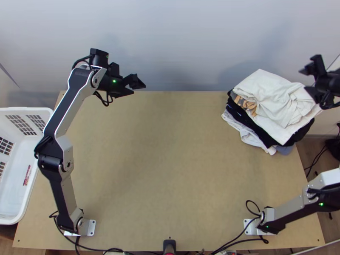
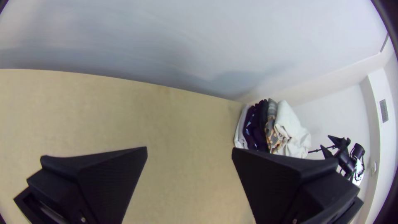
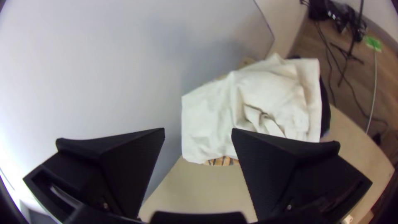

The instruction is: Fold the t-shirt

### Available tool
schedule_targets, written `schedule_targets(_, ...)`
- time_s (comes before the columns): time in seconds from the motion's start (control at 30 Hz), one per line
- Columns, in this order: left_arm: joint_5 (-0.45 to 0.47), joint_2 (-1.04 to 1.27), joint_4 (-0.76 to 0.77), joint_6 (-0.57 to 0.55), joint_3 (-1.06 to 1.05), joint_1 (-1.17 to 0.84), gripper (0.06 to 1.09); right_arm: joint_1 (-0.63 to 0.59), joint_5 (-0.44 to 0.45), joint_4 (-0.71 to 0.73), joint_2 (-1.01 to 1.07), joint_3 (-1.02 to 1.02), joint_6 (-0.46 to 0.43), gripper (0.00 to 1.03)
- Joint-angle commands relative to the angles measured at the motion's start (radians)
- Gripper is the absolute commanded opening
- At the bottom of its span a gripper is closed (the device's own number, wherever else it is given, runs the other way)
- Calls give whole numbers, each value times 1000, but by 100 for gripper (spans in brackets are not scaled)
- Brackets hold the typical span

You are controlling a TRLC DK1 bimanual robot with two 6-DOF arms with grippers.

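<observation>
The white cloth (image 1: 272, 95), likely the t-shirt, is lying folded and a bit bunched on top of the pile of clothes (image 1: 246, 123). The pile is sitting at the worktop's (image 1: 170, 148) far right corner, probably so it is not getting in the way of folding. The left pincer (image 2: 189, 148) is hanging wide apart, and the right pincer (image 3: 198, 129) is too, near the pile. Both are holding nothing, maybe because this fold is looking done.
</observation>
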Motion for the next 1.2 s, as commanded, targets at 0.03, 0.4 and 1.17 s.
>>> schedule_targets(0.03,2,-4,-2,1,1,12,105,-121,-53,-215,81,53,298,64)
schedule_targets(0.4,2,-1,0,1,7,12,105,-196,-53,-222,136,41,377,60)
schedule_targets(1.17,2,4,0,-2,8,12,105,-213,188,-100,178,62,231,3)
